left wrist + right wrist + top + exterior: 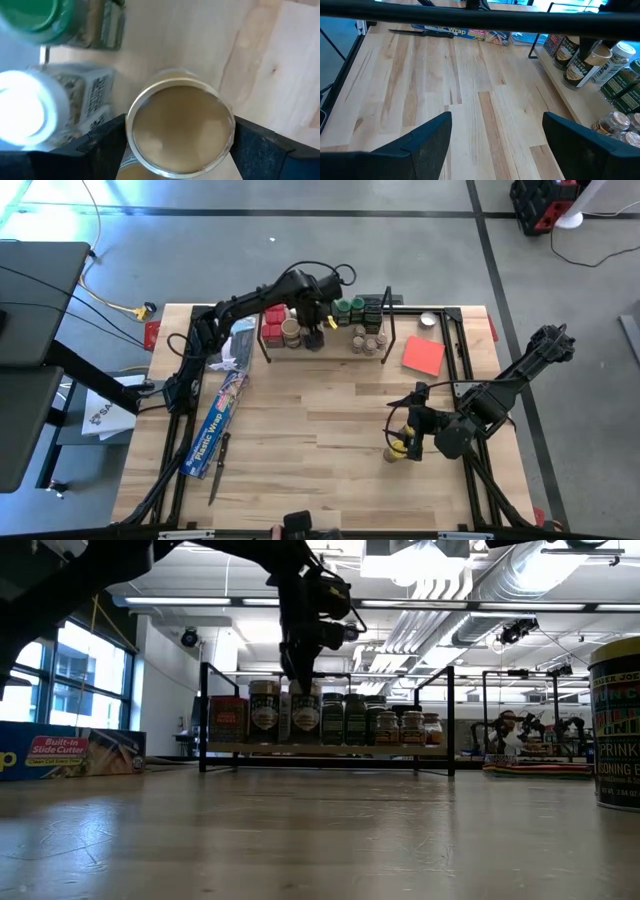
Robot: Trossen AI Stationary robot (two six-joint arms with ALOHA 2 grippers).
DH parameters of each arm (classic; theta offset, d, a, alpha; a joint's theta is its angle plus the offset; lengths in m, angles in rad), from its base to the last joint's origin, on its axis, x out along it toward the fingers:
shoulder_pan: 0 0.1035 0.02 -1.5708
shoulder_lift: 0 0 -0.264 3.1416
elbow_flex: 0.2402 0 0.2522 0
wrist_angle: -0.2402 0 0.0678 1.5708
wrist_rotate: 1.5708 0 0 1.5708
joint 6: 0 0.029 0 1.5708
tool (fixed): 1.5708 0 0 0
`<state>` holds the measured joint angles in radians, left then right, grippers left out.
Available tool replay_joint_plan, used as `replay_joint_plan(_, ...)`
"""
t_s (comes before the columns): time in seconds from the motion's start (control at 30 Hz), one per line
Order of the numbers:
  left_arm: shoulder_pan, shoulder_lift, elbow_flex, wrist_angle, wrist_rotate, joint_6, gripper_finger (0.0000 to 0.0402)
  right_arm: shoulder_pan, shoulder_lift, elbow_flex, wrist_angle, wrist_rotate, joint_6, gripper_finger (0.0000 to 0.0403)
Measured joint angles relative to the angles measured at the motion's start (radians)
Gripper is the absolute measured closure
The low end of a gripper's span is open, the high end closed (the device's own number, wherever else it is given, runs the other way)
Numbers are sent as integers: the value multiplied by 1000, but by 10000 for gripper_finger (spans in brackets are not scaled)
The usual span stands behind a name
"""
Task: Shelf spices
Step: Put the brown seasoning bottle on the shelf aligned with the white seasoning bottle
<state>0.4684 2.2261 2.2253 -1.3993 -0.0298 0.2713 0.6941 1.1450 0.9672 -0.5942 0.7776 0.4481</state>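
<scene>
The left gripper (314, 330) is over the shelf (330, 352) near its left end, its fingers (107, 142) set on either side of a tan-lidded jar (180, 130) that stands on the board; whether they press it cannot be told. Beside that jar stand a white-lidded jar (30, 110) and a green-lidded one (45, 17), with more spices (350, 720) in a row along the shelf at the table's (300, 430) far edge. The right gripper (412, 442) hangs open near the table's right edge, beside a yellow tin (400, 448), well apart from the shelf.
</scene>
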Motion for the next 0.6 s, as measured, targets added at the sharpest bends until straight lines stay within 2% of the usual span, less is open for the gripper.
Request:
replay_joint_plan(0.33,17,0,0,-21,-24,-9,94,0,0,0,0,0,0,96)
replay_joint_plan(0.6,15,0,0,49,-7,0,94,0,0,0,0,1,0,96)
